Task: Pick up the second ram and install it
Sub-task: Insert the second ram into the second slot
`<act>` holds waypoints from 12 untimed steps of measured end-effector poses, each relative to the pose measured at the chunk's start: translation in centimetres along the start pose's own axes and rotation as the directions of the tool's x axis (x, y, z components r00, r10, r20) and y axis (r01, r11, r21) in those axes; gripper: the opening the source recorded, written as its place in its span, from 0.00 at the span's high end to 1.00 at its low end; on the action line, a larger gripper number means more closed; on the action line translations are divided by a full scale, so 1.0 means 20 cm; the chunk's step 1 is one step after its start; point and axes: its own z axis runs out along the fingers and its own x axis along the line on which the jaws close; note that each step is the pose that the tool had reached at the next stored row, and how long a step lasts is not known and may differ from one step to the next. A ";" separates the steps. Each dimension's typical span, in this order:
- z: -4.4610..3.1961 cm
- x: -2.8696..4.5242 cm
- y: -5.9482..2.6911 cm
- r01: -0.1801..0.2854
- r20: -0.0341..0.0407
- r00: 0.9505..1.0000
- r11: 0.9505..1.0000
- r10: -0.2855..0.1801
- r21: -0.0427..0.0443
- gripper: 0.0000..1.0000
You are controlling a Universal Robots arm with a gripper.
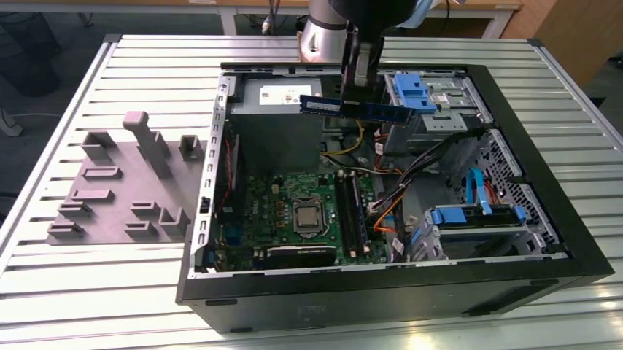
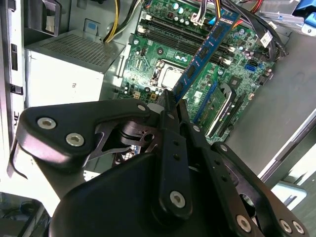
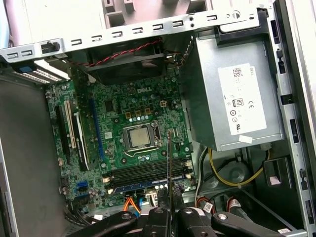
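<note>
My gripper (image 1: 358,91) is shut on the second ram (image 1: 355,109), a long thin blue-green stick held level above the open computer case (image 1: 574,255), near the power supply. In the second wrist view the ram (image 2: 207,54) juts out from between the fingers (image 2: 168,111) over the motherboard. In the first wrist view the ram (image 3: 169,163) shows edge-on as a thin dark line above the long black memory slots (image 3: 148,174). The slots (image 1: 351,211) lie beside the processor socket (image 1: 306,215), lower than the held stick and apart from it.
A grey fixture tray (image 1: 117,182) lies on the slatted table at the exterior view's left of the case. Inside the case are the silver power supply (image 3: 237,98), blue drive cages (image 1: 413,91), and loose cables (image 1: 389,197) close to the slots.
</note>
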 end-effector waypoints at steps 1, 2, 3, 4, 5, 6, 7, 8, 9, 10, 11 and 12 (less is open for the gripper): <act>0.000 0.000 0.000 -0.001 0.000 1.000 1.000 0.001 0.000 0.86; 0.000 0.000 0.000 -0.003 0.000 1.000 1.000 0.003 0.000 0.86; 0.000 0.000 0.000 -0.004 0.000 1.000 1.000 0.004 0.000 0.86; 0.000 0.000 0.000 -0.005 0.000 1.000 1.000 0.005 0.000 0.86; 0.000 0.000 0.000 -0.006 0.000 1.000 1.000 0.006 0.000 0.86; 0.000 0.000 0.000 -0.007 0.000 1.000 1.000 0.007 0.000 0.86; 0.000 0.000 0.000 -0.008 0.000 1.000 1.000 0.008 0.000 0.86; 0.000 0.000 0.000 -0.009 0.000 1.000 1.000 0.009 0.000 0.86; 0.000 0.000 0.000 -0.010 0.000 1.000 1.000 0.010 0.000 0.86; 0.000 0.000 0.000 -0.011 0.000 1.000 1.000 0.011 0.000 0.86; 0.000 0.000 0.000 -0.011 0.000 1.000 1.000 0.011 0.000 0.86; 0.000 0.000 0.000 -0.012 0.000 1.000 1.000 0.012 0.000 0.86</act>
